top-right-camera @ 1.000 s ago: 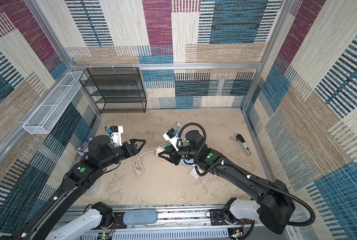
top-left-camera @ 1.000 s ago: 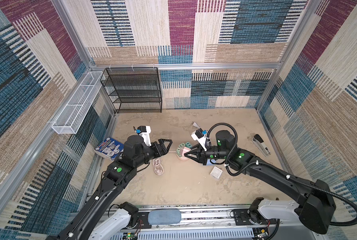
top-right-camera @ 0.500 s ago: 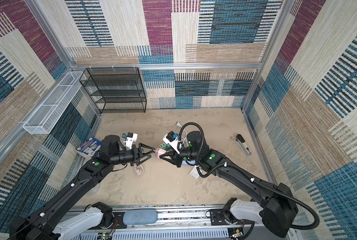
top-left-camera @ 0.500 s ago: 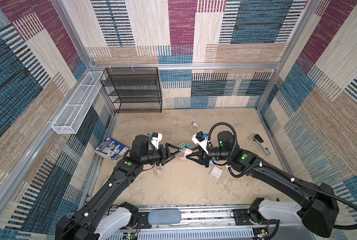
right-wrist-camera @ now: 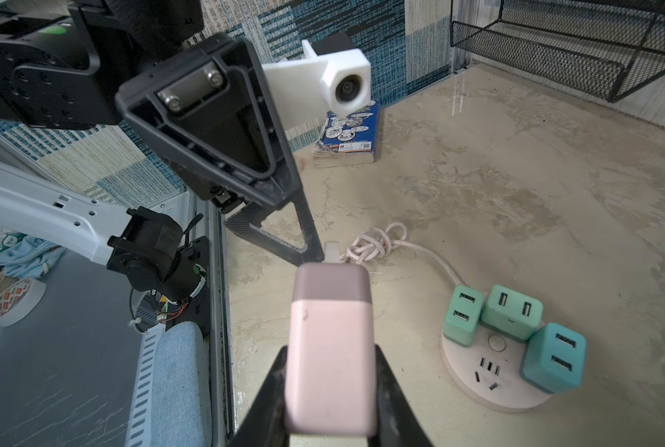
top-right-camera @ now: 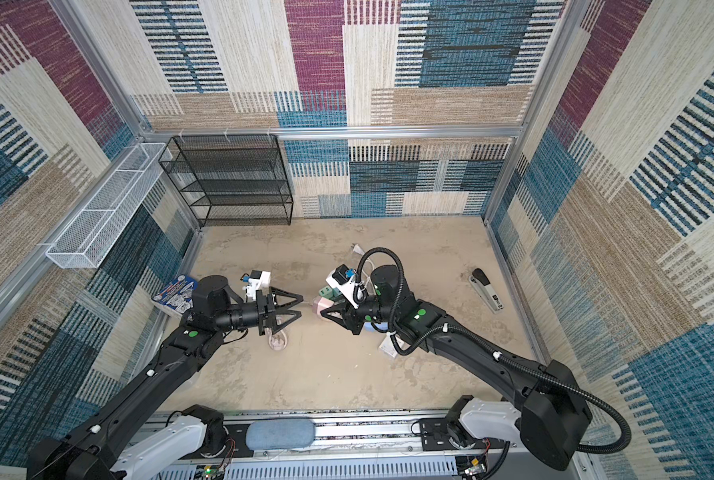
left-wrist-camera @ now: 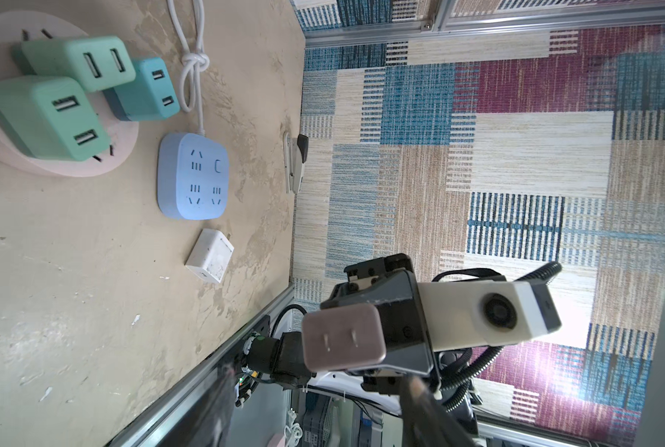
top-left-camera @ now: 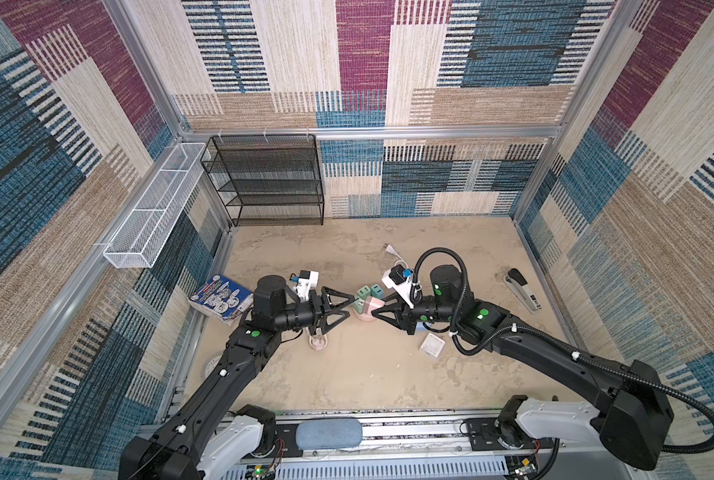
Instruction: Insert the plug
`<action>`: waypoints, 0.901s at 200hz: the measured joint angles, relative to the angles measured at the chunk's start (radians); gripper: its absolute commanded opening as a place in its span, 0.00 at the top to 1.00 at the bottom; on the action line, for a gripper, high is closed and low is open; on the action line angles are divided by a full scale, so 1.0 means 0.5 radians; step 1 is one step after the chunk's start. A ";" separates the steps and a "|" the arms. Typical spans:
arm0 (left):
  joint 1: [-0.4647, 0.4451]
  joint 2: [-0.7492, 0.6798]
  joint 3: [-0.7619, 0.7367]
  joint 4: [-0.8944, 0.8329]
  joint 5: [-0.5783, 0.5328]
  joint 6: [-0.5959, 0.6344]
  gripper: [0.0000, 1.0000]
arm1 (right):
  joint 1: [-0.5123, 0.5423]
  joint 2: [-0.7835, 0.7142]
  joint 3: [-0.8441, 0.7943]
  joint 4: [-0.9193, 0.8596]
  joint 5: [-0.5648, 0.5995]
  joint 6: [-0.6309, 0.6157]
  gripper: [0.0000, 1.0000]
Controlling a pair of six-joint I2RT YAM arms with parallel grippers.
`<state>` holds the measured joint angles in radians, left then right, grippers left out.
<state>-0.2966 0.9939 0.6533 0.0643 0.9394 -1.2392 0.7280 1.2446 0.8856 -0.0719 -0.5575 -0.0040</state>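
Right wrist view, up close: the right end effector (right-wrist-camera: 331, 391) is pinching the pink plug adapter (right-wrist-camera: 331, 348), one finger on each side, and it's held clear of the counter (right-wrist-camera: 478, 193). The two prongs point at the left end effector (top-left-camera: 350, 305). Its fingers are spread apart, tips just beside the prong face, though I cannot tell if they touch. In both top views the adapter hangs between the two arms, near the round pink power strip (right-wrist-camera: 489, 391), where three green USB chargers (right-wrist-camera: 511, 311) sit plugged in.
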 measured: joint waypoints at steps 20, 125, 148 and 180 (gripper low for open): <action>0.000 -0.002 0.000 0.027 0.029 -0.043 0.28 | 0.000 0.049 0.008 -0.007 -0.001 0.000 1.00; 0.000 0.043 -0.122 0.272 0.072 -0.212 0.34 | 0.229 0.223 0.143 0.051 0.120 -0.108 1.00; 0.000 0.050 -0.126 0.295 0.069 -0.250 0.38 | 0.262 0.259 0.166 0.060 0.166 -0.138 1.00; 0.003 0.032 -0.129 0.299 0.067 -0.260 0.41 | 0.272 0.256 0.166 0.093 0.242 -0.155 1.00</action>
<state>-0.2951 1.0100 0.5888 0.2138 0.9730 -1.3693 0.8642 1.3727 0.9688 -0.0254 -0.4366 -0.0814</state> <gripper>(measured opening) 0.597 0.283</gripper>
